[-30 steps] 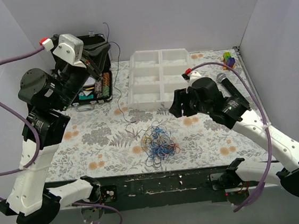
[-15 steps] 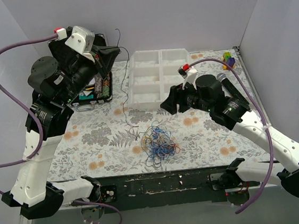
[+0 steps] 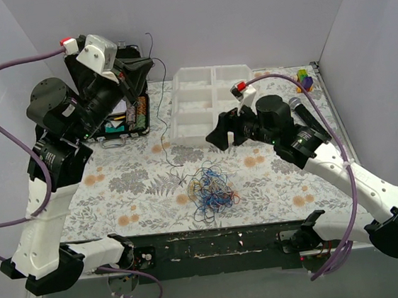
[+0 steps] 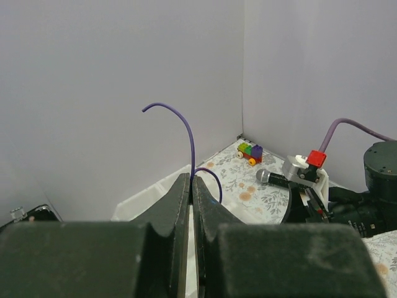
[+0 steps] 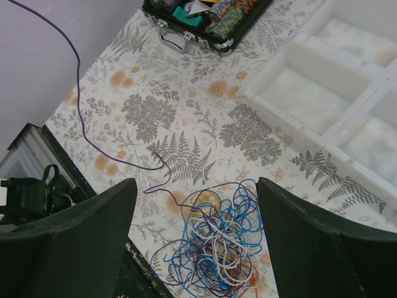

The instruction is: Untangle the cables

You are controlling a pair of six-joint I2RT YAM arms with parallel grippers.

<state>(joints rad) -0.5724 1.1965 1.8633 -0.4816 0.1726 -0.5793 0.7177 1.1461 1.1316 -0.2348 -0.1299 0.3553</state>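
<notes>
Right tool [image 5: 195,184] fingers spread wide, nothing between them. Below, tangle of cables [image 5: 214,245], blue, white, orange, red, lies on the floral surface [image 5: 186,105]. One purple strand [image 5: 79,105] runs from the tangle to the upper left. White compartment tray [image 5: 291,49] upper right, open case [image 5: 205,18] at top.

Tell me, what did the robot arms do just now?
The left gripper, shut on a thin purple cable, held it nearly in place. The right gripper, open, slid left. The tangle and white tray stayed put.
</notes>
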